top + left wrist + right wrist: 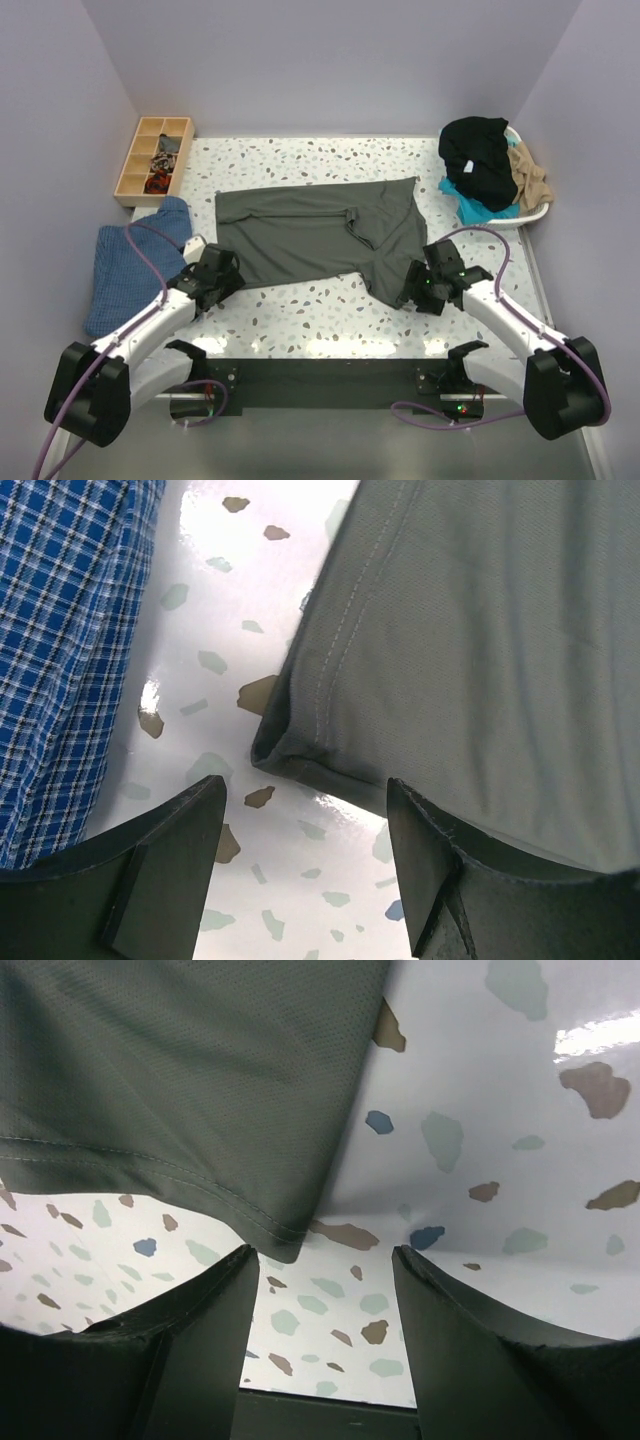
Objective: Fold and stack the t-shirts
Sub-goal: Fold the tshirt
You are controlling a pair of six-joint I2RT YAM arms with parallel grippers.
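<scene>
A dark charcoal-grey t-shirt (pixel 310 232) lies spread on the speckled table, partly folded. My left gripper (pixel 222 272) is open just before its near left corner (pixel 285 750), jaws empty over bare table. My right gripper (pixel 417 290) is open at the shirt's near right corner (pixel 285 1240), nothing between the jaws. Black (pixel 480 155), tan (pixel 530 178) and teal (pixel 478 207) t-shirts are heaped in a white basket (pixel 545 207) at the far right.
A blue checked cloth (pixel 130 262) lies at the left edge, also in the left wrist view (pixel 60 650). A wooden compartment tray (pixel 152 158) with small items stands at the far left. Purple walls close in the table.
</scene>
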